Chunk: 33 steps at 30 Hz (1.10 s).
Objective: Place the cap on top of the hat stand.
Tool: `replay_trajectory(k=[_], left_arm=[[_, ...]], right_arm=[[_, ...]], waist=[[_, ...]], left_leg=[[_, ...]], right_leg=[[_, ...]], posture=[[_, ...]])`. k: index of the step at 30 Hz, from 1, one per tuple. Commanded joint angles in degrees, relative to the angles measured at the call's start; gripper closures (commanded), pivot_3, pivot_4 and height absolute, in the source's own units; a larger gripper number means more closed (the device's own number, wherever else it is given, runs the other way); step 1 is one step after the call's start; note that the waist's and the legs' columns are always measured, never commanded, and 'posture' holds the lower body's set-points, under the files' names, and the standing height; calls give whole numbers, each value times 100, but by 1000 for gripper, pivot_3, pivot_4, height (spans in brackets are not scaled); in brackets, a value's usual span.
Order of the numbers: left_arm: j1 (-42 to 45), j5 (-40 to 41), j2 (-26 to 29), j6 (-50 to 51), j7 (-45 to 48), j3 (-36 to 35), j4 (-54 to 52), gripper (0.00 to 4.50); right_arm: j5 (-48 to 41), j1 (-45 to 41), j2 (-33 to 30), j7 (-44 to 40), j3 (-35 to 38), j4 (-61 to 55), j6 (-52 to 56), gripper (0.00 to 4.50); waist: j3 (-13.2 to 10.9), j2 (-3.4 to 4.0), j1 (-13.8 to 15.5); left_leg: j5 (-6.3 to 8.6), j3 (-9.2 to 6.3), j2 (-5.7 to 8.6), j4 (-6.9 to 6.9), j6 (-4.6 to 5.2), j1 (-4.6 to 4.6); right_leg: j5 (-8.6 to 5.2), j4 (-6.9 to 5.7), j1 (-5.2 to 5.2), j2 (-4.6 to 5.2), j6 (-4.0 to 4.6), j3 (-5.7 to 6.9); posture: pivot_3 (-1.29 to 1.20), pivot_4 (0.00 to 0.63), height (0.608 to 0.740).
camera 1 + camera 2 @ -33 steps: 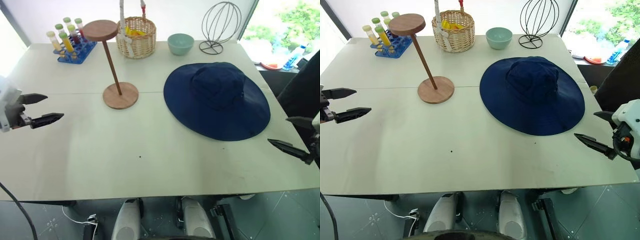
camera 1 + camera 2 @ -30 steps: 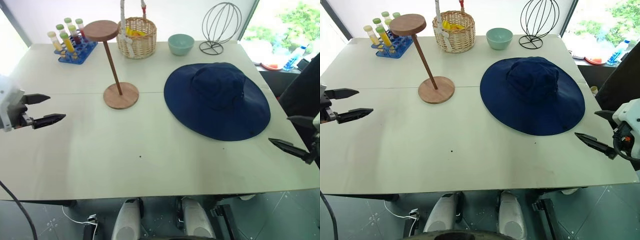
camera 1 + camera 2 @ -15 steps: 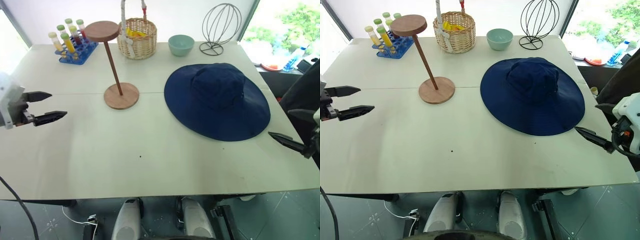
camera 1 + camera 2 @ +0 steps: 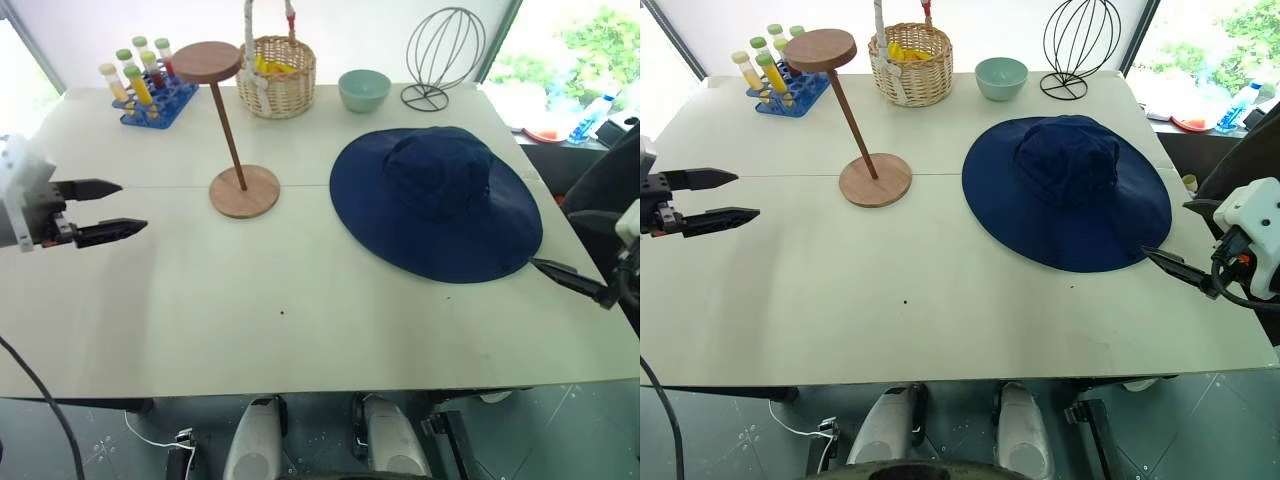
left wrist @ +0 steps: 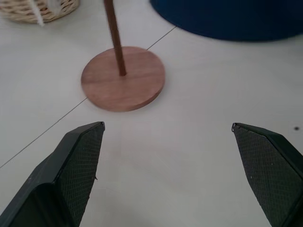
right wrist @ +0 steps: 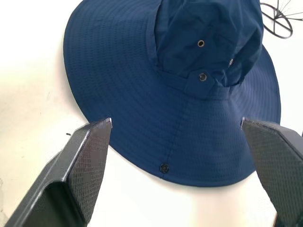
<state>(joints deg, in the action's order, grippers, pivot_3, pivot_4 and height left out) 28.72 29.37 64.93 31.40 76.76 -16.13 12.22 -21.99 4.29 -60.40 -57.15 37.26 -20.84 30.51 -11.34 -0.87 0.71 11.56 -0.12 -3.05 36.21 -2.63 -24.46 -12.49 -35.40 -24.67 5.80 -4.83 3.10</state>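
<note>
The navy cap (image 4: 436, 203) lies flat on the white table (image 4: 300, 320), its near brim just ahead of your right gripper (image 6: 177, 142), whose jaws stand wide apart and empty. Your left gripper (image 5: 165, 156), equally open and empty, hovers low and points at the hat stand (image 5: 122, 78). The right wrist view shows the crown's eyelets and the head views show the stand's disc top.

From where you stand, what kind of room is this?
Probably a robot test room or lab. A plain white table by bright windows holds unrelated practice props: a rack of test tubes, a wicker basket and a navy cap.
</note>
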Motion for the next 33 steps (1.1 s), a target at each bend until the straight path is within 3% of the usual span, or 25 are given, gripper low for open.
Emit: replay_trajectory(k=[1,7,12,21,33], left_arm=[[334,650,188,692,447,100,-736,0],[703,1093,266,1217,1303,801,-1511,0],[1296,867,-75,1110,1507,1473,-1412,0],[1703,542,-520,865,1529,1859,-1151,0],[1836,479,-644,906,1337,1797,-1120,0]], right_arm=[[110,-296,-254,240,-171,-515,-42,45],[773,46,-100,911,-920,-1874,87,45],[2168,739,202,1823,-2115,-2382,-208,45],[4519,211,858,2987,-4322,-1679,-176,45],[5954,-1086,2084,3643,-5432,203,-128,45]], waist=[[0,0,-3],[1,-1,0],[3,-7,14],[6,-15,-26],[15,-31,-51]], left_leg=[[0,0,0,1,0,0],[0,-4,0,-5,1,2],[0,-10,1,8,1,-4],[0,-11,1,32,1,-6],[1,-18,-1,36,4,-3]], right_leg=[[0,-1,1,0,0,0],[-2,-2,0,-4,0,0],[-4,0,6,-7,-3,-1],[-2,-6,10,-7,-1,-4],[-3,-15,12,-14,-1,-5]], posture=[[0,150,735],[0,150,735],[0,150,735],[0,150,735],[0,150,735]])
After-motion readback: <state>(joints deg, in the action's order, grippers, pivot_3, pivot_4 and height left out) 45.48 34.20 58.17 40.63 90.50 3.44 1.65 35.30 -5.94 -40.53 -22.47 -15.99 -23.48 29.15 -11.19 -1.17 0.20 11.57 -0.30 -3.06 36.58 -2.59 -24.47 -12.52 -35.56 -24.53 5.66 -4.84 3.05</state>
